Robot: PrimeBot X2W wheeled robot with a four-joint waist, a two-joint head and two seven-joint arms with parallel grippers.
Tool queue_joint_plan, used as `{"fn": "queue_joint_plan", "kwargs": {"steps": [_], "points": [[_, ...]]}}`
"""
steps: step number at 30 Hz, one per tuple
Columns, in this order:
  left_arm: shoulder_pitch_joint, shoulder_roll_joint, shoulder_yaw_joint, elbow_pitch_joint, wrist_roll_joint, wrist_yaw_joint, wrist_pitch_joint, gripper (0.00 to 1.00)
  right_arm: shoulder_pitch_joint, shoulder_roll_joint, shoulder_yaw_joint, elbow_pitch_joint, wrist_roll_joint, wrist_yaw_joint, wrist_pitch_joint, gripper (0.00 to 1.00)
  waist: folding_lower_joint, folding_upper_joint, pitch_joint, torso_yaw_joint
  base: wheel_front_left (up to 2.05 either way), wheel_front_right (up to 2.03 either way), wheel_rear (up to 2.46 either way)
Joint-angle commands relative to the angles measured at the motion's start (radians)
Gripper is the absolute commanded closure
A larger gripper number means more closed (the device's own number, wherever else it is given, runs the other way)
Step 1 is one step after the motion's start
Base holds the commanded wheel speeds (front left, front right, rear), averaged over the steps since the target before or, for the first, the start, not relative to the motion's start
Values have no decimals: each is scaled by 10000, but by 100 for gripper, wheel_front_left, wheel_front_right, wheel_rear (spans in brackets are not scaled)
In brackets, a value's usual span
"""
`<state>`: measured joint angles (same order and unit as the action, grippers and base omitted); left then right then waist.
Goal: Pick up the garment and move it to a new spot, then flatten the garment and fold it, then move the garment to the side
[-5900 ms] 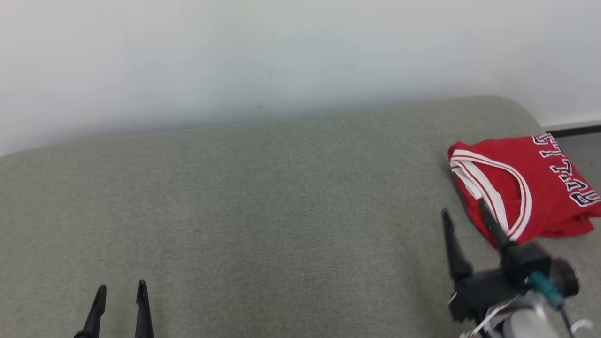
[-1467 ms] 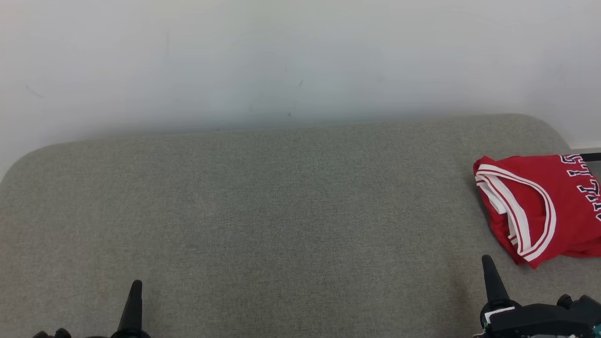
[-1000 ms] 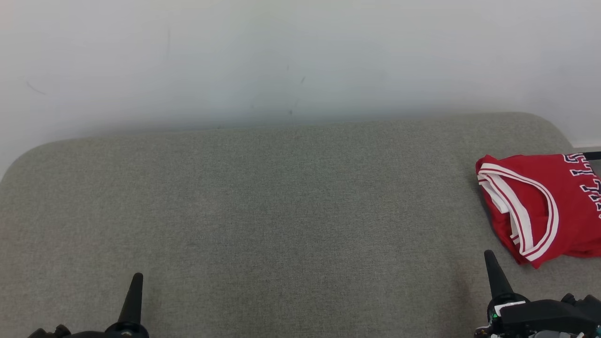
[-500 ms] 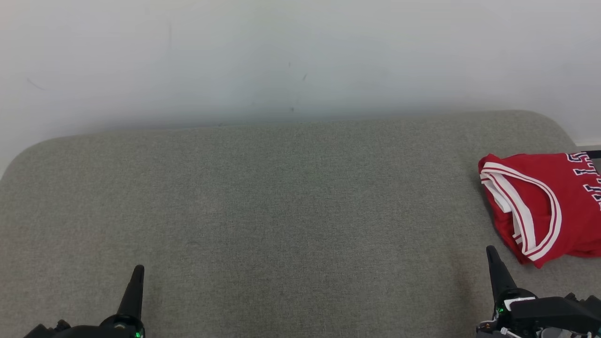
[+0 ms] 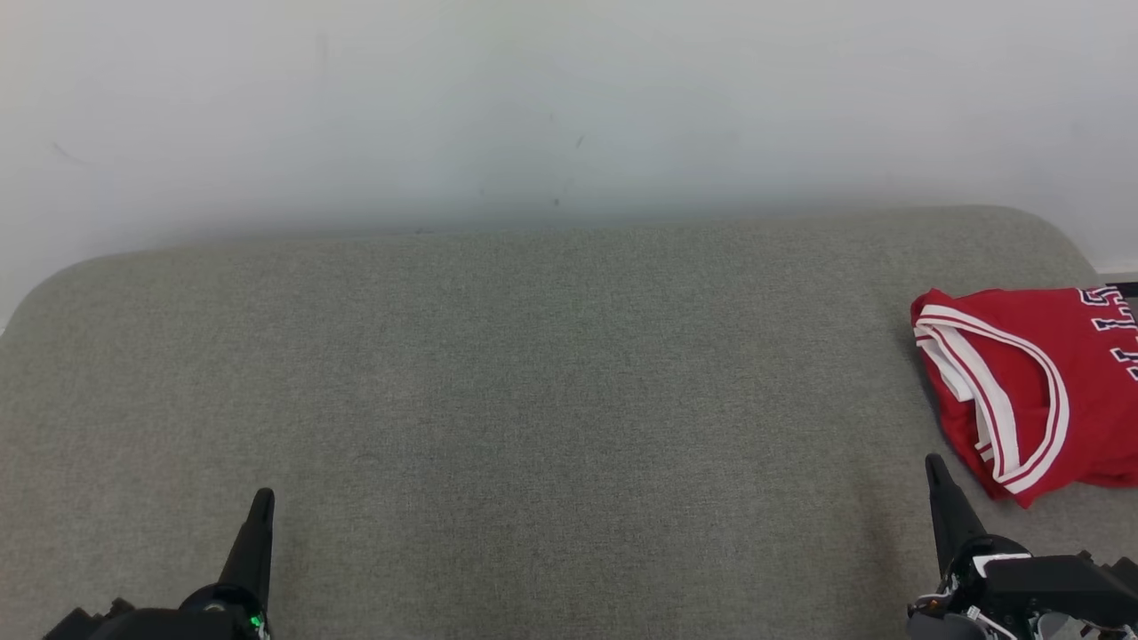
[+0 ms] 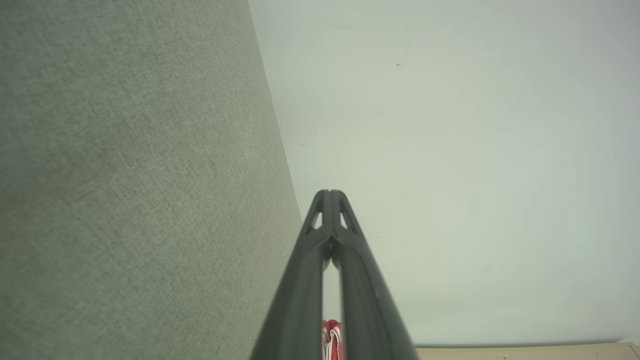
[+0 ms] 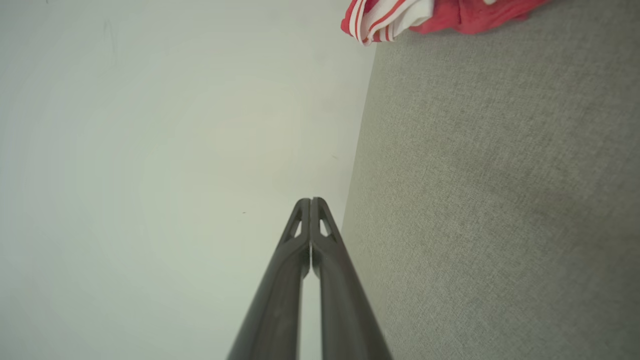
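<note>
The folded garment (image 5: 1022, 382) lies at the right edge of the grey surface (image 5: 533, 382). The left gripper (image 5: 261, 502) and the right gripper (image 5: 935, 471) are both closed and empty. I think they should rest away from the fold.

Soft, even, fairly bright diffuse light. In the head view the white wall (image 5: 569, 98) looks hazy, darkening to a grey band where it meets the grey upholstered surface (image 5: 533, 400). Only a faint shadow edges the red garment (image 5: 1022, 373). Both wrist views show the fabric weave sharply nearby and softer farther off, with straight lines slightly bowed.
</note>
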<state>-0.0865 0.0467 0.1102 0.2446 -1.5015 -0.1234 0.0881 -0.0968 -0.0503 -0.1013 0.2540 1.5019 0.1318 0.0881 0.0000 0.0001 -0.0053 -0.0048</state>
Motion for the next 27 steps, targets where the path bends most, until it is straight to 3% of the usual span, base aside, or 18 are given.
{"fn": "queue_joint_plan", "kwargs": {"steps": [1,15,27], "points": [[-158,54,39,-10,-231,-55,60,100,-88,2,-41,-58,195,-18,62,100,0,-1,7,4,0,0,0],[-307,59,58,23,-1170,-94,297,100,-160,4,-155,-116,1164,-21,293,100,0,-1,84,48,0,0,0],[-289,59,56,20,-1134,-94,295,100,-155,4,-146,-109,1119,-21,291,100,0,-1,84,48,0,0,0]]}}
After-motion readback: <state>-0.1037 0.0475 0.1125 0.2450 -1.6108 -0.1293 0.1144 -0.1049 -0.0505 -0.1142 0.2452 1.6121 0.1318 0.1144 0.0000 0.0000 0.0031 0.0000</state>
